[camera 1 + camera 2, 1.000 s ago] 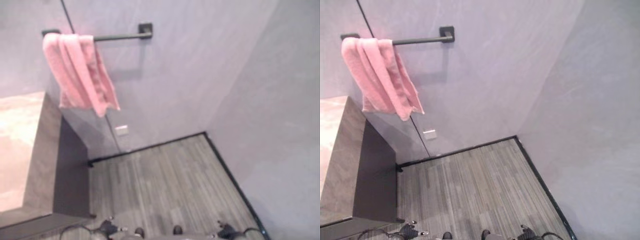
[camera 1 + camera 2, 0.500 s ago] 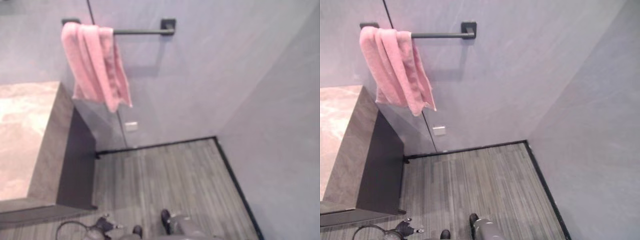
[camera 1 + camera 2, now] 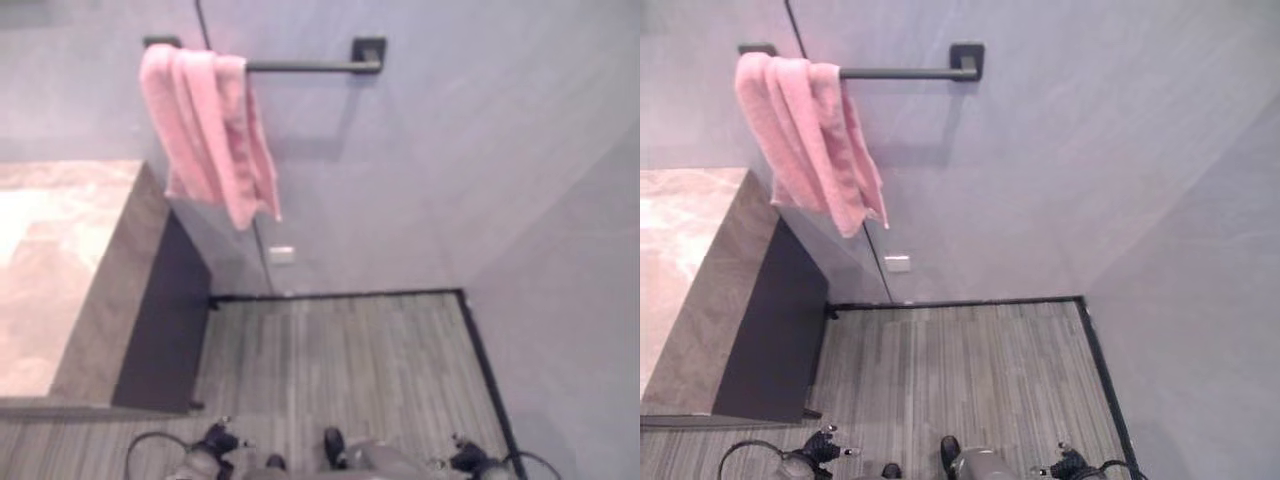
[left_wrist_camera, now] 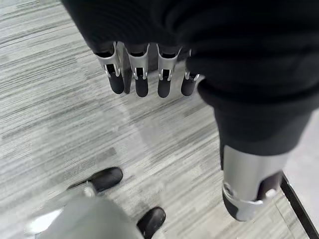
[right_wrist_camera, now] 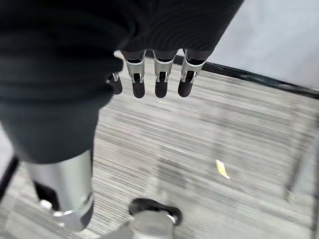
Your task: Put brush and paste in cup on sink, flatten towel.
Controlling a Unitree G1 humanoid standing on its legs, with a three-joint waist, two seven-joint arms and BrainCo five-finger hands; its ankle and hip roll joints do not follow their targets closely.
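Hanging bunched at the left end of a dark metal wall bar (image 3: 300,67), the pink terry towel (image 3: 210,140) droops in folds beside a marble-topped counter (image 3: 60,270) in the left eye view, above grey striped plank flooring (image 3: 340,360). Right eye view: a small white wall plate (image 3: 897,263) sits below the towel's lower corner. Left wrist view: the left hand (image 4: 149,69) hangs over the flooring, fingers (image 4: 141,84) straight and relaxed, holding nothing. Right wrist view: the right hand (image 5: 154,64) likewise hangs released and empty, with a small yellow scrap (image 5: 222,169) on the floor beneath.
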